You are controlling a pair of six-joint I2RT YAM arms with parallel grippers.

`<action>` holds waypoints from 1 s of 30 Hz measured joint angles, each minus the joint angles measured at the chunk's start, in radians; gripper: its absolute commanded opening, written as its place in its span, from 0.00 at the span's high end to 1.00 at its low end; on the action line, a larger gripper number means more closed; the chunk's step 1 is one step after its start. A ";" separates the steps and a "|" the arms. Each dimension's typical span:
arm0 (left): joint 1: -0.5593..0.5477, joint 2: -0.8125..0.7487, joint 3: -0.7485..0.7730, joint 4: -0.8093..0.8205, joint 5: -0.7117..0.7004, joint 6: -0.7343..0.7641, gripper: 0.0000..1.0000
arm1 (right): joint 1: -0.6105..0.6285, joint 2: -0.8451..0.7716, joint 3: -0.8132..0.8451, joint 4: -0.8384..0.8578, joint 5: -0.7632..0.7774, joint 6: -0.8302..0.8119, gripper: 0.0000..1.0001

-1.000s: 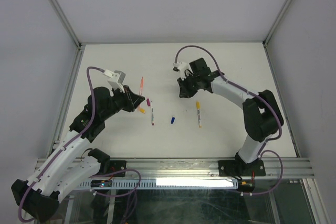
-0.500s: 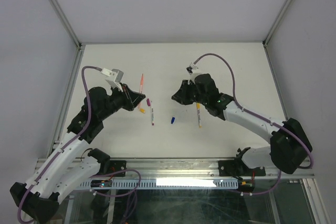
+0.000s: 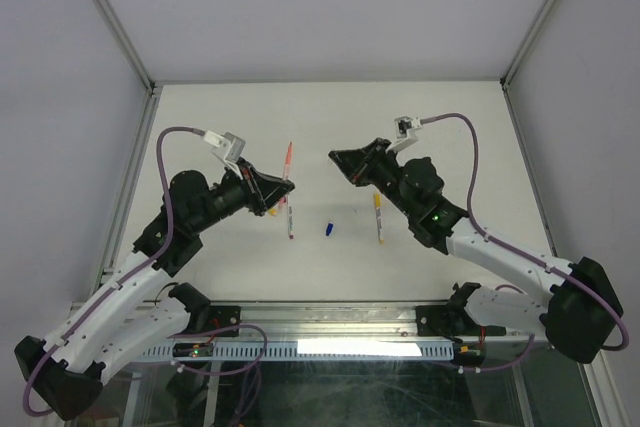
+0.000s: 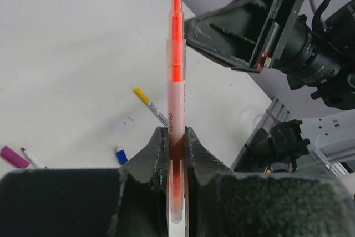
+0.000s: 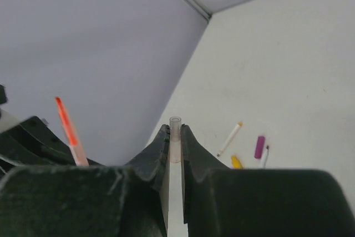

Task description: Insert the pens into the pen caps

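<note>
Overhead looks down; 2 close wrist views apparently share the table (image 3: 440, 127).

Orange-red pen (image 4: 176, 81), blue cap (image 3: 328, 229) and purple cap (image 5: 259, 147) against a white table (image 3: 440, 127).

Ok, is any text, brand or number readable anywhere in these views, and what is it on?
"deli": dark print along the barrel of the orange pen held in the left gripper. This is a rough reading, since the end of the print runs into the fingers.
Print on the yellow-tipped pen: too small to read.
Nothing else is legible in any view.
</note>
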 measured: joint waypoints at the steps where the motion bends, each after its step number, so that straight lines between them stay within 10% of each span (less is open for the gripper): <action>1: -0.018 0.008 -0.002 0.014 0.002 -0.005 1.00 | 0.000 -0.001 0.000 0.040 0.010 0.012 1.00; 12: -0.063 0.049 -0.018 0.132 0.062 -0.020 1.00 | 0.001 0.044 0.035 0.360 -0.021 0.124 1.00; 30: -0.063 0.069 -0.024 0.156 0.112 -0.027 1.00 | 0.003 0.105 0.089 0.425 -0.102 0.195 1.00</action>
